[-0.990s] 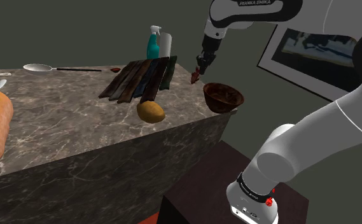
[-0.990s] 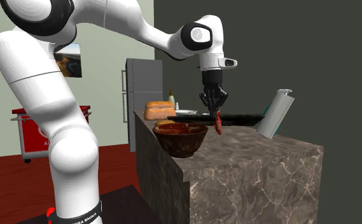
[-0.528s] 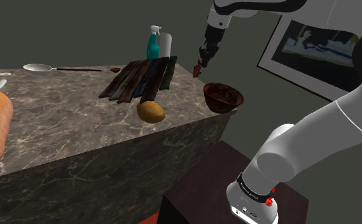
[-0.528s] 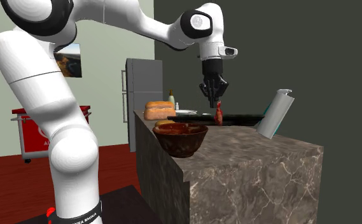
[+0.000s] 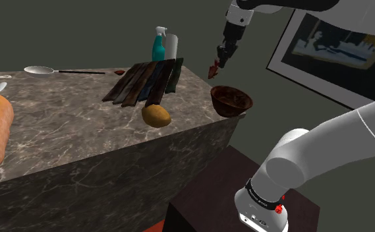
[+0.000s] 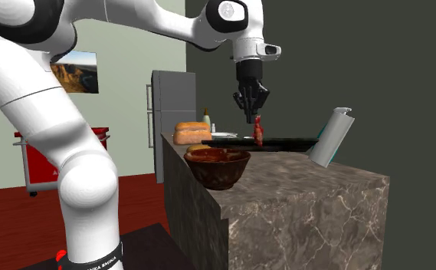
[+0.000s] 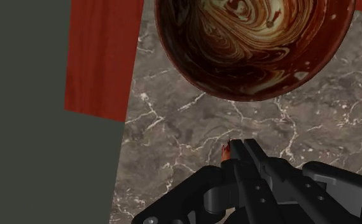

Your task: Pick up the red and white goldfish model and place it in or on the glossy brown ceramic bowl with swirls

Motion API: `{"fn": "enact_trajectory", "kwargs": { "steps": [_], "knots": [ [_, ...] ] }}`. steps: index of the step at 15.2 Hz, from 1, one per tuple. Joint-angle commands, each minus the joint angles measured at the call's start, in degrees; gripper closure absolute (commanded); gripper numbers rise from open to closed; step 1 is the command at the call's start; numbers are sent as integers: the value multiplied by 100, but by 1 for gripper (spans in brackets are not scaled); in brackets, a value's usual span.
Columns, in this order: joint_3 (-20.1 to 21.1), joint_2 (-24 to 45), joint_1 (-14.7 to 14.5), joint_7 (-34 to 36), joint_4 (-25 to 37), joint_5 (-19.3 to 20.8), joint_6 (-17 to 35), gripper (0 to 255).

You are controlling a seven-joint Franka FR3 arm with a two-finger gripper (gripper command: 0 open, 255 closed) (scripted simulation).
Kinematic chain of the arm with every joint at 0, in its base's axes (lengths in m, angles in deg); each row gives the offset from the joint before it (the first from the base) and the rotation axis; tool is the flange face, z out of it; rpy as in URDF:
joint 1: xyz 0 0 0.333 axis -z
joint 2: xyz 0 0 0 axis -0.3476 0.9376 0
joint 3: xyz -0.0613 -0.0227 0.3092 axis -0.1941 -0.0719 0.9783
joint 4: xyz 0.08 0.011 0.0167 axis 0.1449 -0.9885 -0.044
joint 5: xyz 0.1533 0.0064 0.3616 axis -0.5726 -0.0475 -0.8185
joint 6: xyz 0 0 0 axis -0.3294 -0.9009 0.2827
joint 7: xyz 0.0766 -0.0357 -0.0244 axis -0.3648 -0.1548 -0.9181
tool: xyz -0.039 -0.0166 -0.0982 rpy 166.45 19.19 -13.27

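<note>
The pick-up part of the task looks done. The end effector [image 5: 221, 61] is closed on the goldfish model [image 5: 213, 69], which hangs down from between the fingers, high above the counter [image 5: 80, 125] and touching nothing else. In the second exterior view the small red fish [image 6: 258, 132] is seen below the end effector [image 6: 254, 116], with its body nearly upright. In the wrist view only a little red tip of the fish [image 7: 224, 151] looks out beside the black fingers.

The placing part is left. The brown bowl [image 5: 231, 100] stands near the corner of the counter, and it is empty as far as I can see; its inside shows cream and brown swirls [image 7: 256, 44]. In the shoulder view the fish is above the bowl and somewhat to the shoulder view's left of it. In the wrist view the bowl lies ahead of the fingers, not directly under them. So I judge that the fish must be carried a bit further until it is over the bowl [image 6: 217, 167], then lowered and released.
</note>
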Motion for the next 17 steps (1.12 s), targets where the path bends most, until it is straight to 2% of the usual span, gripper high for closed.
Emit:
{"fn": "enact_trajectory", "kwargs": {
  "steps": [1, 7, 17],
  "knots": [
    [-42, -376, 72, -81, -287, 85, -80, 255],
    [-231, -1592, 370, -428, -1056, 407, -489, 255],
    [-323, -1774, 427, -392, -1940, 508, 215, 255]
  ]
}}
